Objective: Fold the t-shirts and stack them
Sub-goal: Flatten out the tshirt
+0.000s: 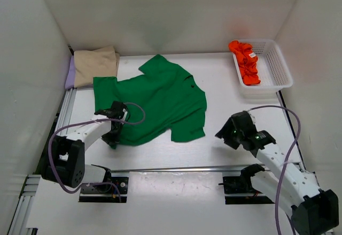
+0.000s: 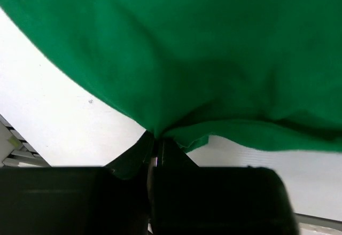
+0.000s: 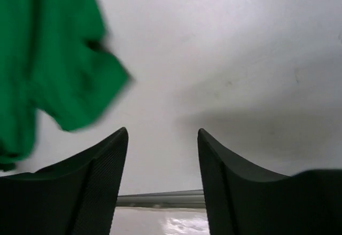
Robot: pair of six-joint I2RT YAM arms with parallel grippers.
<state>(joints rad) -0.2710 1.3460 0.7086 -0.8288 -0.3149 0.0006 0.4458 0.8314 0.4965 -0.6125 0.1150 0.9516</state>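
The bright green t-shirt (image 1: 160, 99) lies spread and rumpled in the middle of the table. My left gripper (image 1: 114, 134) is shut on its near left hem, and in the left wrist view the green cloth (image 2: 187, 59) bunches into the closed tips of that gripper (image 2: 155, 139). My right gripper (image 1: 223, 133) hovers open just right of the shirt, holding nothing. In the right wrist view that gripper (image 3: 163, 133) has bare table between its fingers and the green shirt (image 3: 48, 59) to its left. A folded beige t-shirt (image 1: 95, 65) rests on a lilac one (image 1: 70, 76) at the back left. The orange-red t-shirt (image 1: 246, 61) lies in the basket.
The white mesh basket (image 1: 278, 67) stands at the back right against the wall. White walls close in the table on three sides. A metal rail (image 1: 176, 168) runs along the near edge in front of the arm bases.
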